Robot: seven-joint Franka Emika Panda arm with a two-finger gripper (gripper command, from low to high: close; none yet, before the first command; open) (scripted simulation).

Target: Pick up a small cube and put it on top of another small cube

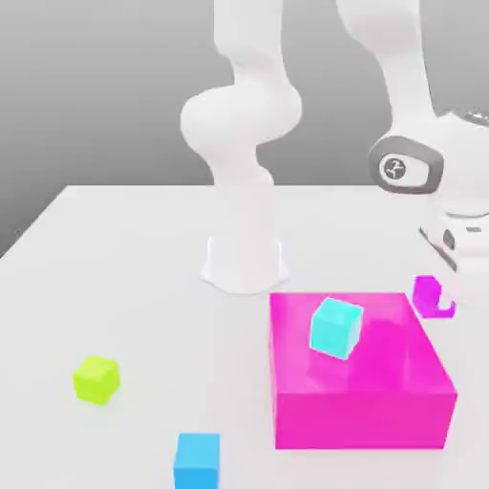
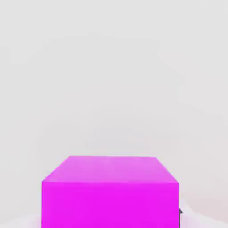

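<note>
Purple cube [image 1: 429, 295] sits at the exterior view's right, behind the pink block [image 1: 358, 382], gripper [image 1: 445, 291] clenched on it. Prob light, rigid, smooth; flat opposite sides best.

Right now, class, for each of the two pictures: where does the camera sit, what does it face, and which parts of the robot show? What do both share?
Exterior view: off the arm, raised, facing the arm's base across the white table; arm links and the hand at this view's right show.
Hand view: on the hand, facing the magenta-purple cube close up.
Shared: that magenta-purple cube.
</note>
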